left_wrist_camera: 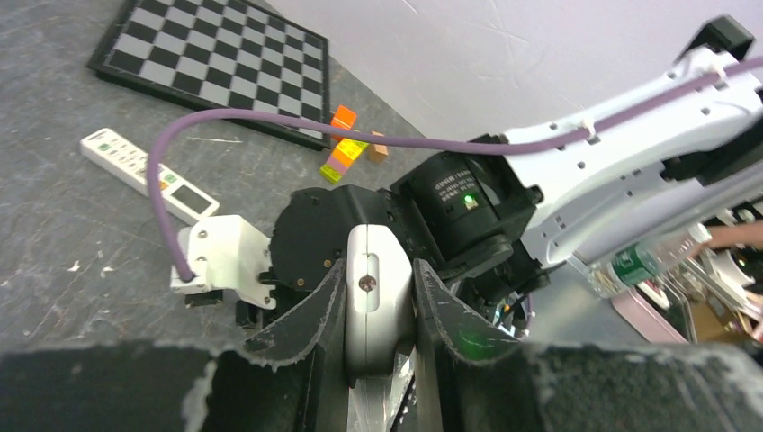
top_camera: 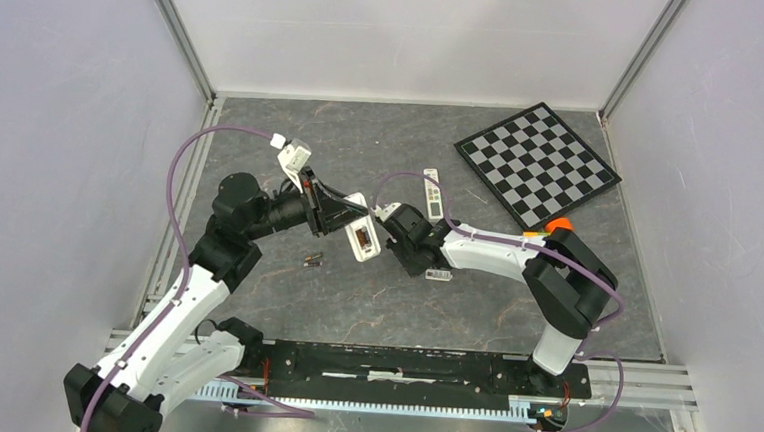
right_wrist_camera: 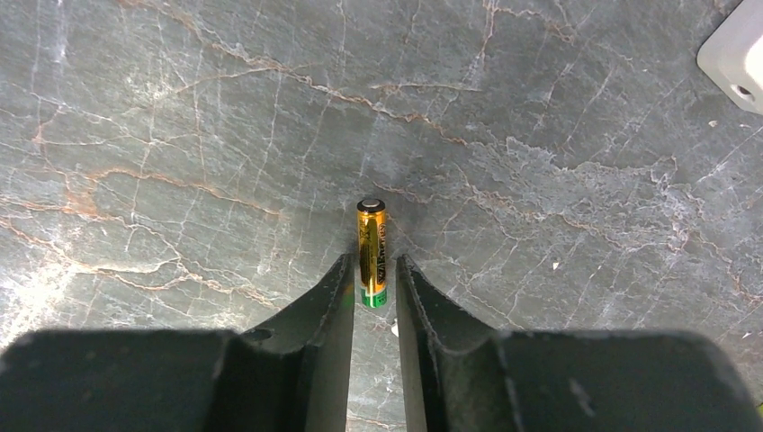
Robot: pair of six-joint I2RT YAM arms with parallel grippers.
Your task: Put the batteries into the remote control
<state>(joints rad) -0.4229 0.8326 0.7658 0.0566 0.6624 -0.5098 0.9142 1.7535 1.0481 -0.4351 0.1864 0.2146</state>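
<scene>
Right claw [right_wrist_camera: 373,263] sits narrow at one battery [right_wrist_camera: 372,236], but it isn't actually pinching it. Left claw [left_wrist_camera: 379,274] is clamped on the remote control [left_wrist_camera: 378,324]. Two other batteries lie on the table [top_camera: 372,306]. My worry: slack jaws let it drop short of the compartment.

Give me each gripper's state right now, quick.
Left gripper: closed on the white remote.
Right gripper: a battery lies at its fingertips; they don't grip it.
</scene>
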